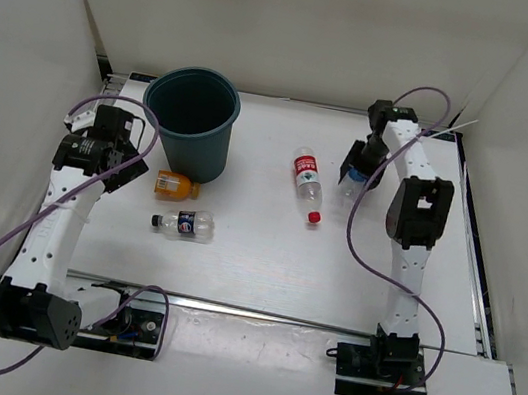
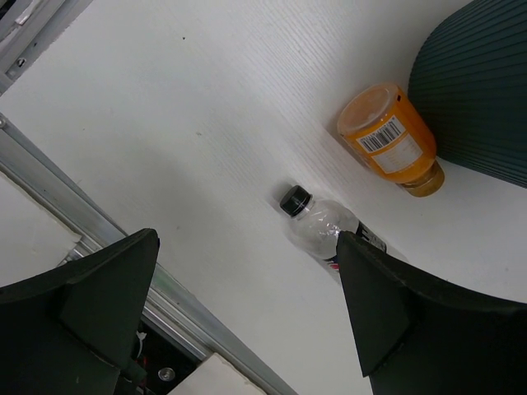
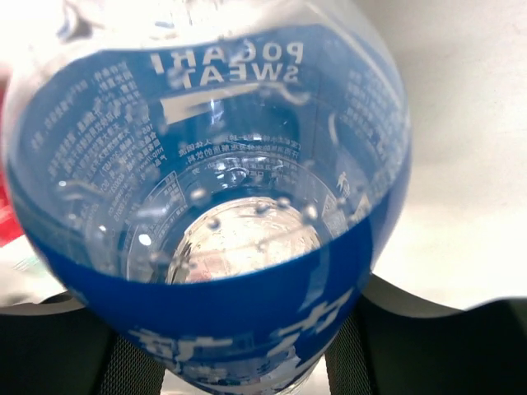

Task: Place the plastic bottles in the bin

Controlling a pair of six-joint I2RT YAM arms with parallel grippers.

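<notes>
The dark teal bin [image 1: 190, 122] stands at the back left. The short orange bottle [image 1: 174, 185] lies at its foot, and the dark-label bottle with a black cap [image 1: 185, 224] lies just in front of it. The red-label bottle [image 1: 306, 182] lies mid-table. My right gripper [image 1: 355, 168] is shut on the blue-label bottle [image 1: 351, 183]. That bottle [image 3: 214, 206] fills the right wrist view, between the pads [image 3: 342, 362]. My left gripper [image 1: 120, 161] is open and empty, left of the orange bottle [image 2: 389, 140] and above the dark-label bottle [image 2: 317, 226].
White walls enclose the table on three sides. A metal rail [image 1: 275, 314] runs along the near edge, also in the left wrist view [image 2: 99, 239]. Purple cables loop beside both arms. The bin's ribbed wall [image 2: 486, 90] is close to the orange bottle.
</notes>
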